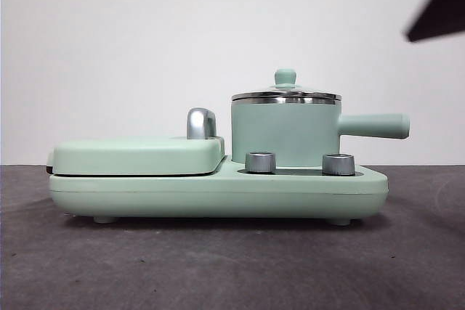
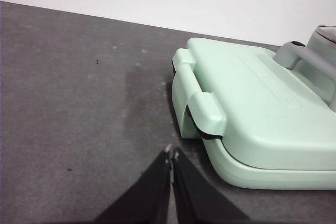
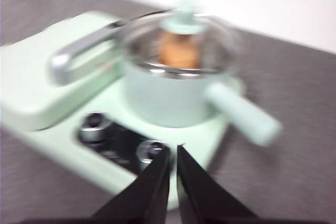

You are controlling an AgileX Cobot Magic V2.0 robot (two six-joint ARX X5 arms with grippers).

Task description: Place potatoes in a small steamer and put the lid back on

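Left to right: the left gripper (image 2: pixel 172 153), jaws pressed together and holding nothing, is waiting low over the counter (image 2: pixel 79 129) beside the flat griddle cover (image 1: pixel 138 154). The small steamer (image 1: pixel 285 134) is sitting on its base with the lid (image 1: pixel 285 94) seated, the potato (image 3: pixel 178 51) showing orange through the glass. The right gripper (image 3: pixel 173 153), jaws nearly touching and empty, is moving through the air to the right of the appliance, suggesting the task is complete.

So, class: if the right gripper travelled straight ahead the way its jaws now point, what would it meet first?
Probably the small steamer, which sits just beyond the right gripper. Its jaws are nearly together. The wrist picture is blurred, so depth is uncertain.
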